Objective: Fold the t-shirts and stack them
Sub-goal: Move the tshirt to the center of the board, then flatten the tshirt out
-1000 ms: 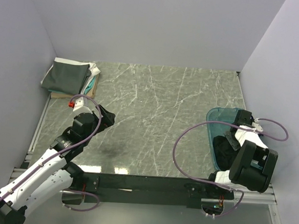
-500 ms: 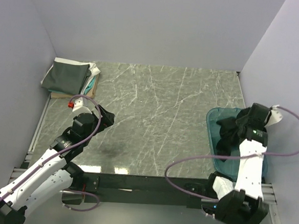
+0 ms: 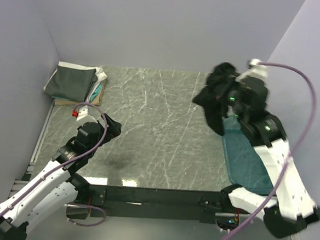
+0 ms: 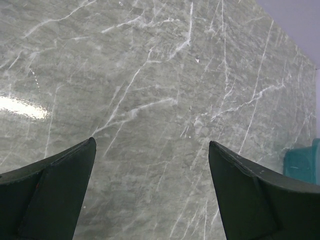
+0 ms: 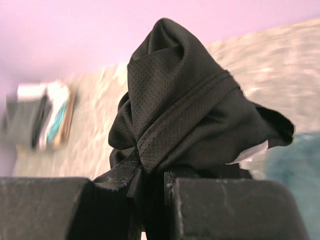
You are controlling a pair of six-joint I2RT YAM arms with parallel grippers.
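My right pincer [image 5: 152, 182] clamped onto the black t-shirt [image 5: 180, 115] and hauled it clear of the tub [image 3: 250, 162] beneath; it hung bunched, folding still pending. Left pincer [image 4: 151, 145] gaped wide, empty.

Overhead + close wrist cams, shared table [image 3: 165, 126]

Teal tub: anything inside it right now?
Only bare teal floor shows in the teal tub. The black t-shirt hangs from the shut right end effector, above the tub's far end. The right arm covers the tub's right side, so that part is unchecked.
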